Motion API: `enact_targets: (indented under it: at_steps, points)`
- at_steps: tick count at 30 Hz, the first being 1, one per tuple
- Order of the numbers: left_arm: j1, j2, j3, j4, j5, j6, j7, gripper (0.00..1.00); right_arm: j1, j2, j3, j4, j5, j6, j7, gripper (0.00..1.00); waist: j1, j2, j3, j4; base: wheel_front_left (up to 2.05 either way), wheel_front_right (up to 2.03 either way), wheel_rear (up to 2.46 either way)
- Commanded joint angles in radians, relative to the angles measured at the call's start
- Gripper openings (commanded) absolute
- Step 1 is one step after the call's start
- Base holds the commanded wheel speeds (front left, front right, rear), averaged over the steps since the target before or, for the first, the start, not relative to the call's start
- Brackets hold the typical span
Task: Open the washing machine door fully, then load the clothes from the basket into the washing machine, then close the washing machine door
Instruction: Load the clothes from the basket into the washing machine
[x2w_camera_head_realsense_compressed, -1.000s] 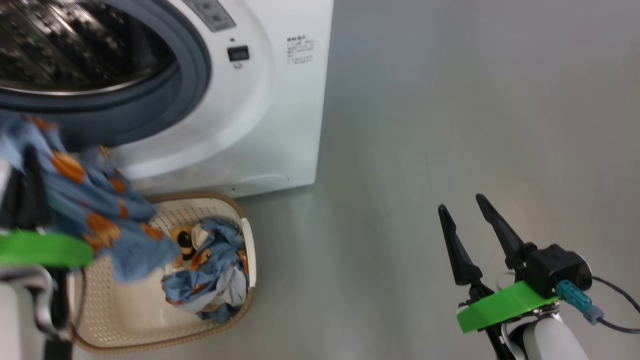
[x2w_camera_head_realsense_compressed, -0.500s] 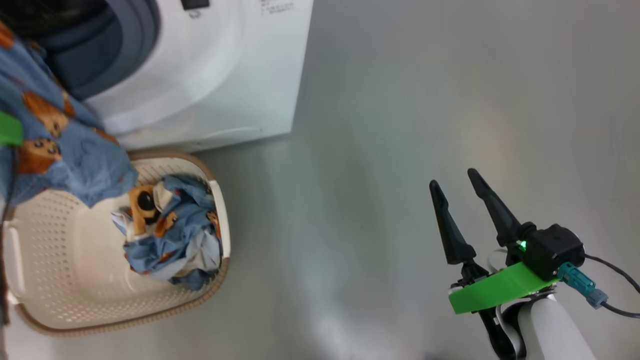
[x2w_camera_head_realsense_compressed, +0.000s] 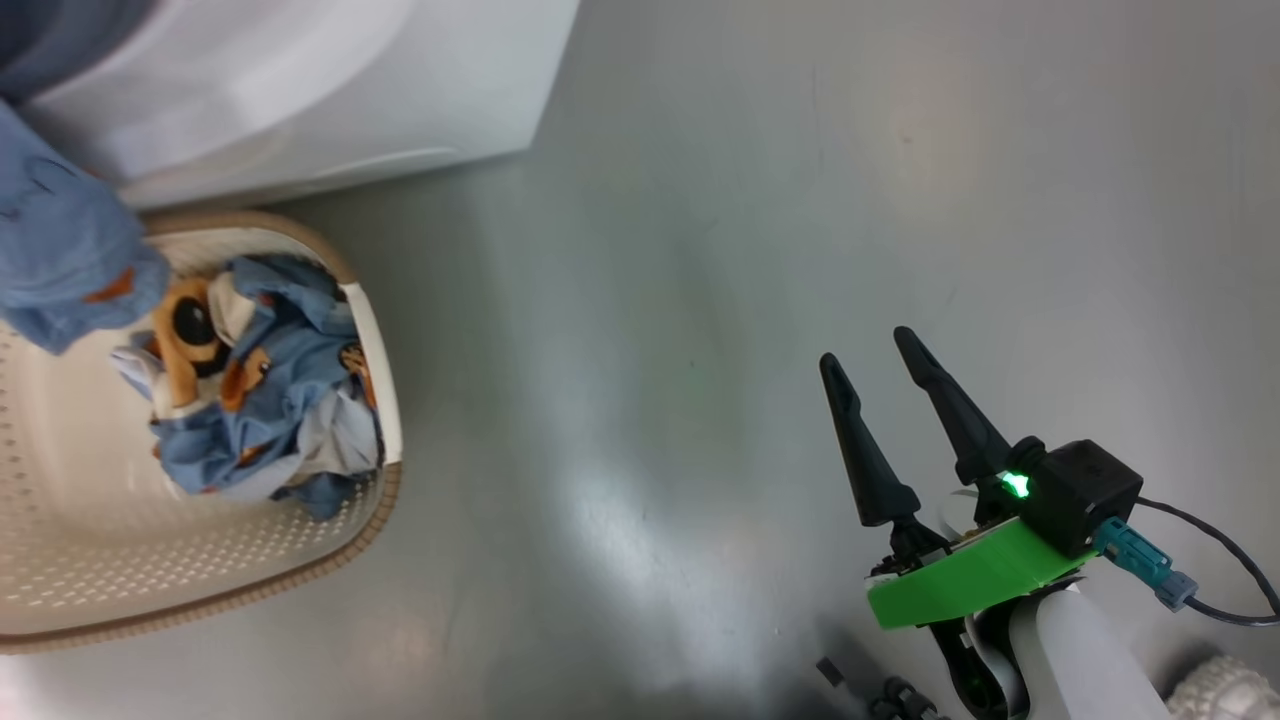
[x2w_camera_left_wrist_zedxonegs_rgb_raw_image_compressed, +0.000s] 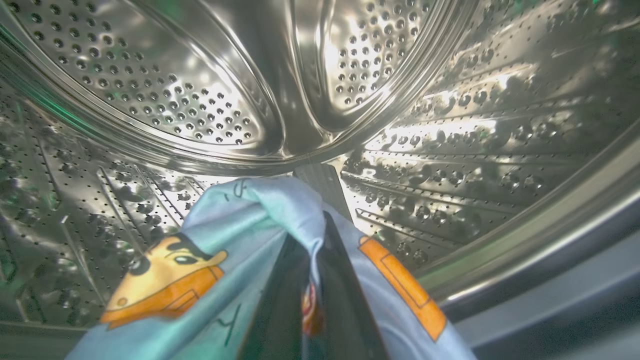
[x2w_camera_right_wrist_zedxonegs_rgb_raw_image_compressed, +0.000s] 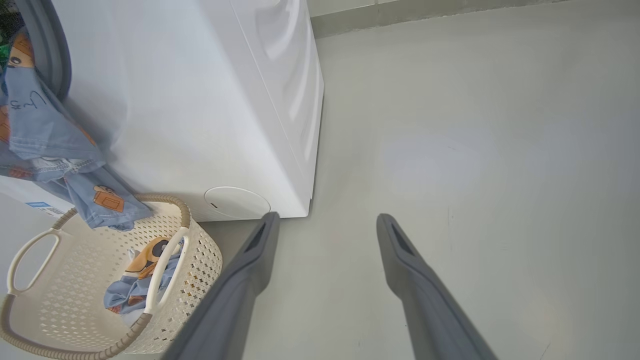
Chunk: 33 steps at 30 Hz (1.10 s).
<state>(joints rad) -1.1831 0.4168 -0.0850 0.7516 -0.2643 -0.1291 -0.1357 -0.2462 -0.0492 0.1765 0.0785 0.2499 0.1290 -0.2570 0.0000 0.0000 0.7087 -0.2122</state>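
Deep inside the shiny steel drum (x2w_camera_left_wrist_zedxonegs_rgb_raw_image_compressed: 200, 100) of the washing machine (x2w_camera_head_realsense_compressed: 300, 80), the left gripper (x2w_camera_left_wrist_zedxonegs_rgb_raw_image_compressed: 312, 260) pinches a blue cloth (x2w_camera_left_wrist_zedxonegs_rgb_raw_image_compressed: 240, 220) between its two dark fingers, which are squeezed tight together. The blue cloth has orange cartoon pictures on it. Its tail hangs out of the round opening and down over the cream basket (x2w_camera_head_realsense_compressed: 372, 330) (the right wrist view shows this best). The basket sits on the grey floor (x2w_camera_head_realsense_compressed: 700, 250), just in front of the washing machine. More clothes (x2w_camera_head_realsense_compressed: 260, 400) lie bunched at one end of the basket, blue with an orange-and-black patch. The right gripper (x2w_camera_head_realsense_compressed: 868, 348) hovers over the floor, well apart from the basket, with its fingers spread wide.
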Motion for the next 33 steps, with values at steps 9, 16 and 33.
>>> enact_targets:
  at_steps: [9, 16, 33]
  points:
    - [-0.206, 0.1, -0.089, 0.058, 0.029, -0.001, -0.033, 0.0, 0.043, -0.001, 0.048, -0.034, 0.041, 0.002, -0.005, 1.0, 0.0, 0.0, 0.111, -0.05, 0.0, 0.0, 0.0]
    - [-0.272, 0.099, -0.114, -0.003, 0.088, 0.03, -0.124, 0.0, 0.043, -0.001, 0.069, -0.038, 0.058, 0.002, -0.005, 1.0, 0.0, 0.0, 0.121, -0.057, 0.0, 0.0, 0.0]
    - [-0.163, 0.083, -0.074, -0.031, 0.081, 0.029, -0.126, 1.0, 0.02, -0.001, 0.054, -0.019, 0.052, 0.002, -0.005, 1.0, 0.0, 0.0, 0.09, -0.025, 0.0, 0.0, 0.0]
